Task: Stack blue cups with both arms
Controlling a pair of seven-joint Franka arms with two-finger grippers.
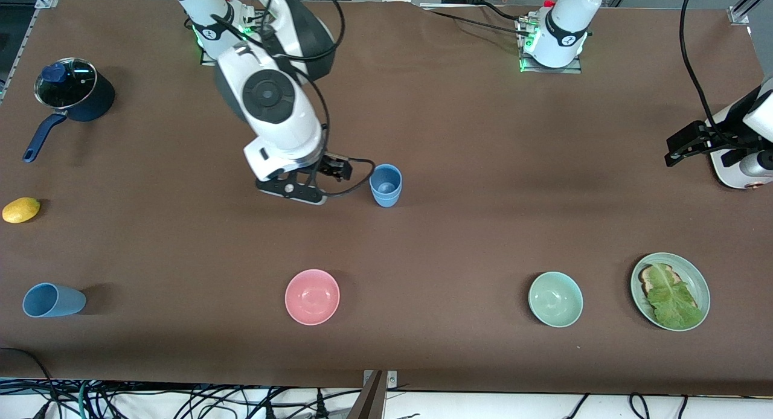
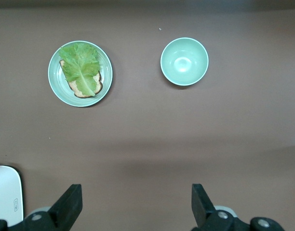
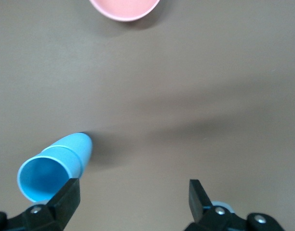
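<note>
Over the brown table (image 1: 459, 183), your right gripper (image 1: 338, 168), jaws spread and empty, moves well clear of the stacked light-blue plastic cups (image 1: 385, 185). You can pull away without toppling them. Your left gripper (image 2: 135, 204) waits released; the lying blue cup (image 1: 53, 300) remains.

Dark navy saucepan (image 1: 75, 96) with glass lid (image 1: 65, 83) and long blue handle (image 1: 43, 137) sat at the right arm's end of the table, well apart from any fingers. Yellow lemon (image 1: 21, 210) lay nearer the front camera than the saucepan. Pink bowl (image 1: 312, 296) stood upright on the brown table (image 1: 483, 195), ahead of the right fingers (image 3: 65, 199), apart from them. Mint-green bowl (image 2: 184, 61) was ahead of the left fingers (image 2: 68, 207), well apart. Beside it toward the left arm's end, a green plate (image 2: 55, 84) carried toast (image 2: 82, 88) under a lettuce leaf (image 2: 81, 66). Loose cables (image 1: 181, 401) hung past the table's near edge.
</note>
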